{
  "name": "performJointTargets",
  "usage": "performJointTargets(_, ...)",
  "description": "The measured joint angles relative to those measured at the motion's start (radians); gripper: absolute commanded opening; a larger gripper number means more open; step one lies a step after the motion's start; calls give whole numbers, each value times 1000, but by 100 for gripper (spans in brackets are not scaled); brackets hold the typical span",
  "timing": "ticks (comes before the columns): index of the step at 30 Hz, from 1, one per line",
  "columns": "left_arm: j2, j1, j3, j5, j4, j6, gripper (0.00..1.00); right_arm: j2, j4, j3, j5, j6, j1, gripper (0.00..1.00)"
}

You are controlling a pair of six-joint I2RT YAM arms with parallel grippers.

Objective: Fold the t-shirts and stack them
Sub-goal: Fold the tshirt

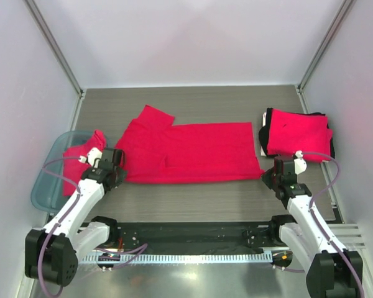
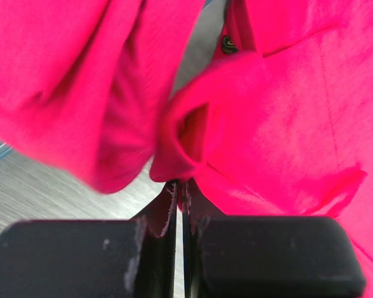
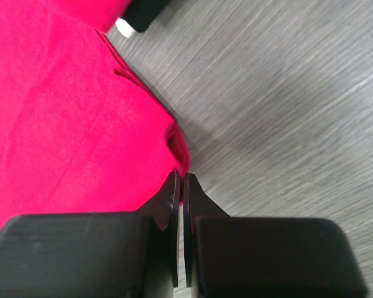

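Grey wood-grain table (image 1: 193, 202) carries 1 red spread t-shirt (image 1: 193, 152), lying flat between the 2 grippers. The left arm (image 1: 74, 208) reaches forward and inward from its base with its wrist low, and the right arm (image 1: 304, 211) leans in the same way. The folded stack (image 1: 298, 133) of red shirts lies just beyond the right gripper (image 1: 268, 177). The teal bin (image 1: 45, 183), with a bundled t-shirt (image 1: 78, 158) over its rim, sits just outside the left gripper (image 1: 117, 169).

The top view does not show the fingertips clearly; the wrist views do. The left fingers (image 2: 156, 217) are pinched tight on a rumpled fold at the spread t-shirt's left edge, and cloth fills the view ahead. The right fingers (image 3: 169, 197) are clamped on the hem's right corner, with cloth to their left and bare table to their right.
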State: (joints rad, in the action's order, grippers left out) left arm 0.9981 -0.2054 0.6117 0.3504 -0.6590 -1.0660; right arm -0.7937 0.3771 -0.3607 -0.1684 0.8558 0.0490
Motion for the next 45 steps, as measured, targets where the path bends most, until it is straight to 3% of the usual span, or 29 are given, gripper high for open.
performJointTargets(17, -30, -17, -113, -40, 56, -5, 0, 84, 70, 74, -55, 82, 0, 7)
performJointTargets(18, -32, -23, -115, -40, 57, -5, 4, 95, 86, 74, -68, 96, 0, 9)
performJointTargets(19, -37, -32, -119, -40, 60, -5, 7, 111, 97, 74, -79, 109, 0, 29)
performJointTargets(20, -44, -37, -122, -40, 61, -6, 11, 136, 109, 77, -90, 127, 0, 41)
performJointTargets(21, -55, -39, -126, -37, 59, -7, 26, 153, 118, 79, -101, 134, 0, 52)
performJointTargets(22, -70, -39, -128, -29, 55, -4, 33, 169, 127, 79, -109, 137, -1, 59)
performJointTargets(25, -130, -39, -129, -16, 49, -5, 38, 195, 130, 79, -113, 131, -1, 60)
performJointTargets(29, -243, -39, -123, -11, 29, 5, 53, 214, 132, 72, -104, 100, -1, 60)
performJointTargets(31, -295, -40, -111, -12, 17, 25, 88, 212, 128, 44, -79, 53, -2, 64)
performJointTargets(32, -313, -42, -99, -14, 11, 39, 99, 206, 115, 20, -56, 26, -3, 65)
performJointTargets(36, -333, -42, -11, -32, 9, 86, 100, 92, 37, -122, 31, -88, -3, 72)
performJointTargets(39, -302, -43, 53, -55, 75, 133, 100, -32, -50, -234, 94, -164, 5, 94)
performJointTargets(41, -262, -43, 74, -68, 143, 163, 100, -107, -121, -274, 120, -213, 25, 96)
performJointTargets(43, -177, -43, 97, -89, 242, 210, 100, -165, -163, -299, 116, -258, 54, 91)
performJointTargets(45, -91, -43, 130, -98, 312, 249, 100, -244, -163, -352, 106, -298, 74, 74)
